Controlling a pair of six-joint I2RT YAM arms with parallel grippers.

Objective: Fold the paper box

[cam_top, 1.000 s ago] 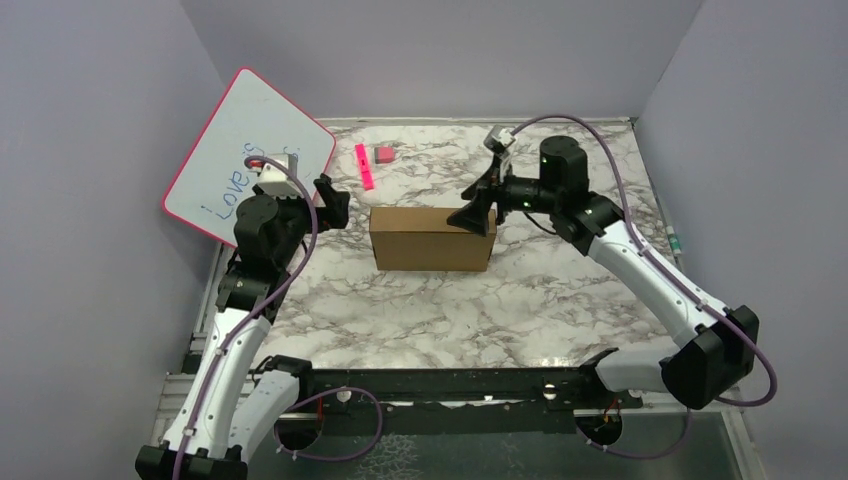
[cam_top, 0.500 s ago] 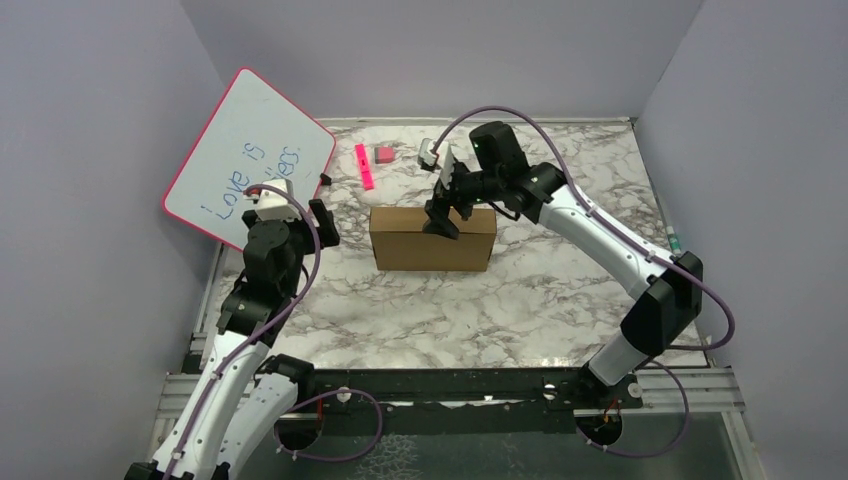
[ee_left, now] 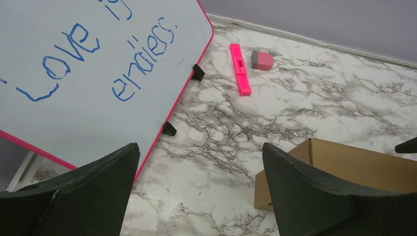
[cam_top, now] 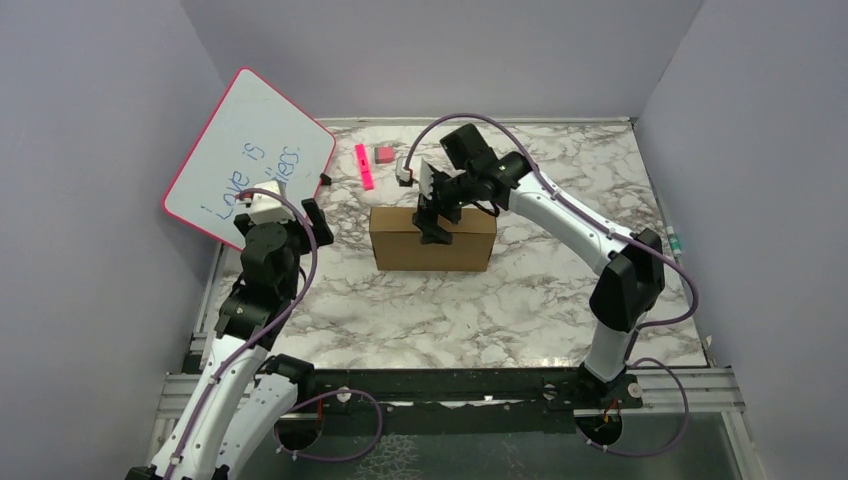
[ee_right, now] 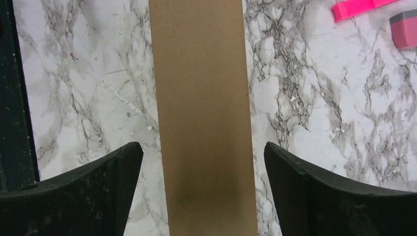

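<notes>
The paper box [cam_top: 400,250] is a closed brown cardboard box standing in the middle of the marble table. My right gripper [cam_top: 433,222] hangs over its top, pointing down and open. In the right wrist view the box top [ee_right: 204,98] runs as a narrow brown strip between the two black fingers [ee_right: 98,191], with a gap on each side and no contact. My left gripper [cam_top: 318,222] hovers left of the box, open and holding nothing. In the left wrist view the left gripper [ee_left: 199,191] frames bare marble, with a corner of the box [ee_left: 354,167] at right.
A pink-framed whiteboard [cam_top: 250,150] with blue writing leans at the far left, close to the left arm. A pink marker [cam_top: 364,166] and a pink eraser [cam_top: 384,154] lie behind the box. Grey walls enclose the table on three sides.
The right arm swung left from the box's right end to above its middle and turned its gripper downward, jaws wider. The left arm drew back a little from the box.
</notes>
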